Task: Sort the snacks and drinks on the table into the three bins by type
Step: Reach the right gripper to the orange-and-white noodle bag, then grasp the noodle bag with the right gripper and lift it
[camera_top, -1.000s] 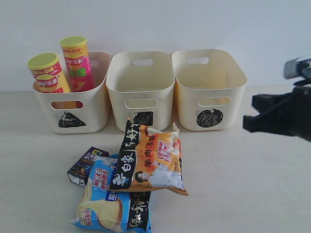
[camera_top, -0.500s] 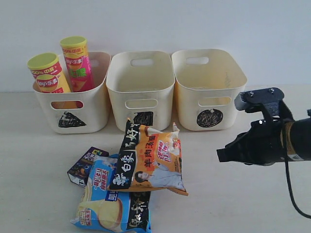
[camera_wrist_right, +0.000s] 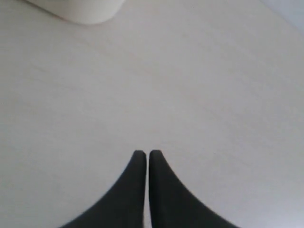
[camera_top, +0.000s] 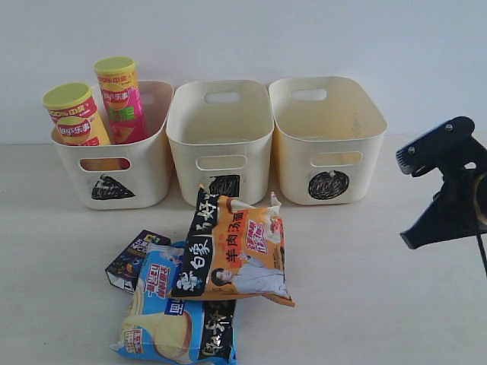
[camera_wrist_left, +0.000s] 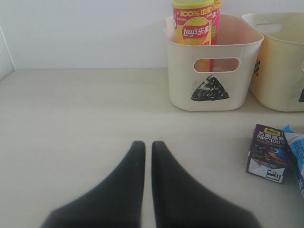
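Starting at the left, the left hand [camera_wrist_left: 148, 145] hangs low over the table [camera_wrist_left: 71, 118], its two black fingers pressed together on nothing. Well ahead of it stands the triangle bin [camera_wrist_left: 180, 71], holding the orange-yellow can [camera_wrist_left: 192, 23] and the pink can [camera_top: 122, 103] upright, so the cans look sorted. Nearer that hand, ahead and off toward the pile, the dark purple carton [camera_wrist_left: 268, 152] lies on the table, free on the side facing the hand. Tucked against it is the blue bag. The blue bag [camera_top: 175, 323] lies lowest in the pile. The orange bag [camera_top: 240, 251] lies across its far end, long axis running from the square bin [camera_top: 186, 152] toward the camera, top edge just short of that bin. The square bin and the circle bin [camera_top: 293, 163] both stand empty. Farthest right, the right hand [camera_top: 408, 242] hangs above bare table, fingers likewise closed and empty, tips pointing down. The whole pile lies well apart from it, off to its left. By this, the left hand is the nearer one for the purple carton. The orange bag sits between the two hands, its long side toward the right hand.
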{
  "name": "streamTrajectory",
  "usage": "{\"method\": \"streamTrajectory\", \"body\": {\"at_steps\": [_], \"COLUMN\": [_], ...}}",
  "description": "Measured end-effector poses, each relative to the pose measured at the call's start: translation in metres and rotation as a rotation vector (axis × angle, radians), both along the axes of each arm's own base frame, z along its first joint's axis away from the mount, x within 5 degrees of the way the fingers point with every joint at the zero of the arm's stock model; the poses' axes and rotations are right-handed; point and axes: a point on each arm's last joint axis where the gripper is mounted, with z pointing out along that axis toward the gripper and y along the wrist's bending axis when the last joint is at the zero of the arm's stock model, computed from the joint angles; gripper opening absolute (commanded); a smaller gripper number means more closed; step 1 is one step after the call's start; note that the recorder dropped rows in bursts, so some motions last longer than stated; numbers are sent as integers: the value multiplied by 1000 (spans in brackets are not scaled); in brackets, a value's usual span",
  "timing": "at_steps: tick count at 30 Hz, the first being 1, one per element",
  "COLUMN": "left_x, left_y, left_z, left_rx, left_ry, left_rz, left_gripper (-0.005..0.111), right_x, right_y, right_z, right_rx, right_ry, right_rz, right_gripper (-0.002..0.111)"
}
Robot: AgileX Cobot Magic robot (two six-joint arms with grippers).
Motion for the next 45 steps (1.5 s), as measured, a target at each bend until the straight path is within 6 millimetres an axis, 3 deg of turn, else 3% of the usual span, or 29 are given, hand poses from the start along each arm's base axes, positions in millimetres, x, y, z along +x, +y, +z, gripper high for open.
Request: {"method": "streamTrajectory", "body": {"at_steps": [8,11,14,21,27,29,30,31,32,34,37,45], "left_x": [0,0,0,0,0,0,0,0,0,0,0,0], "left_y": [0,0,0,0,0,0,0,0,0,0,0,0], "left_z": [0,0,0,0,0,0,0,0,0,0,0,0], "left_rx": [0,0,0,0,0,0,0,0,0,0,0,0], "left_ry": [0,0,0,0,0,0,0,0,0,0,0,0], "left_rz": [0,0,0,0,0,0,0,0,0,0,0,0], "left_gripper": [4,4,4,4,4,4,4,4,4,4,4,4], "right_x": [-2,-13,-19,-19,-8,1,3,7,8,14,19,24], "right_y": [-35,-40,-27,22,21,20,22,25,26,30,42,83], "right_z": [25,25,18,13,14,10,6,-2,-5,-14,-21,-38], "right_rx": [-520,-580,-400,184,667,819,845,889,909,988,1080,993], "right_ry": [211,398,530,576,591,581,586,597,601,601,606,587], "right_rz": [-120,-127,-76,99,178,200,204,216,215,203,203,236], "right_gripper": [0,0,0,0,0,16,40,52,81,97,93,93]}}
